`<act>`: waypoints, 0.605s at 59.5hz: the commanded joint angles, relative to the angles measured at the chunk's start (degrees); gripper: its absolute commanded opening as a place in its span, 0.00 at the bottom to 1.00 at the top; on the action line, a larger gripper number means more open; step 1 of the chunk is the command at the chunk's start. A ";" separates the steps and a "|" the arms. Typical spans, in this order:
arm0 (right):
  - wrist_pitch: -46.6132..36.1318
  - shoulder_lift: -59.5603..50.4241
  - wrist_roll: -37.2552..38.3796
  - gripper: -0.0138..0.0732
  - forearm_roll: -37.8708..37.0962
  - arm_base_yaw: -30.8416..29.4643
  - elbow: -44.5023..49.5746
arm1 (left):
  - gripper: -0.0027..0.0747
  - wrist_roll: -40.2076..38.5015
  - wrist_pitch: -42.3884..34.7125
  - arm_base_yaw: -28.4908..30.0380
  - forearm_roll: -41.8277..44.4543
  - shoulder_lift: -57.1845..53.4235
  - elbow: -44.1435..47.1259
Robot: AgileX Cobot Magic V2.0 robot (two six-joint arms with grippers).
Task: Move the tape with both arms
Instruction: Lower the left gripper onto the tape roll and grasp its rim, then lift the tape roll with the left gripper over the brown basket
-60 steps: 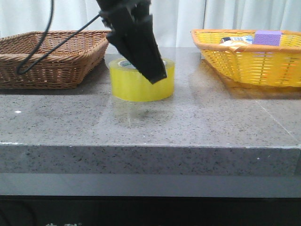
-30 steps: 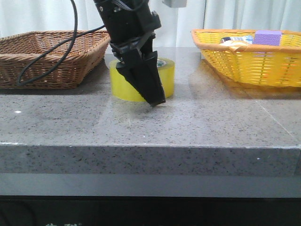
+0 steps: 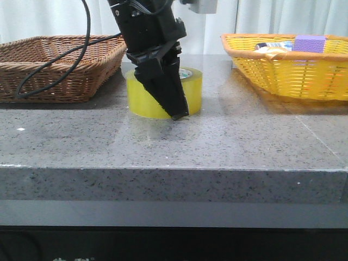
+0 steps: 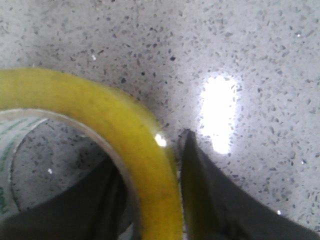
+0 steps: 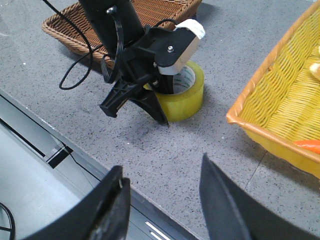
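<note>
You had the left end effector (image 3: 173, 106) straddling the tape (image 3: 142, 98) wall on the counter (image 3: 228, 141), not yet clenched. Next, pinch and lift. The right end effector (image 5: 162, 210) hung released, at the tape's 5 o'clock.

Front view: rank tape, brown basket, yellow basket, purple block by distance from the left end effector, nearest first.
1. tape: straddled by the left end effector, centre.
2. brown wicker basket: left side.
3. yellow basket: right side.
4. purple block: inside the yellow basket, far right.

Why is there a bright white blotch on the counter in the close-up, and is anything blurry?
Left wrist view: the blotch is glare of an overhead light on the polished counter; the tape and dark fingers sit too close, so they blur. Front view: sharp, soft shadows.
</note>
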 commanded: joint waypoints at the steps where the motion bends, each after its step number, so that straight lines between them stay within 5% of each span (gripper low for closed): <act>1: -3.92 -0.01 -0.17 0.57 0.66 -0.36 -1.43 | 0.25 -2.21 -0.78 -0.23 -0.75 -2.92 -2.99; 19: -3.92 -0.01 -0.17 0.57 0.66 -0.36 -1.43 | 0.25 -10.61 -0.67 -0.23 1.19 -2.92 -13.91; 36: -3.92 -0.01 -0.17 0.57 0.66 -0.36 -1.43 | 0.25 -30.82 0.95 0.24 16.51 -2.92 -24.13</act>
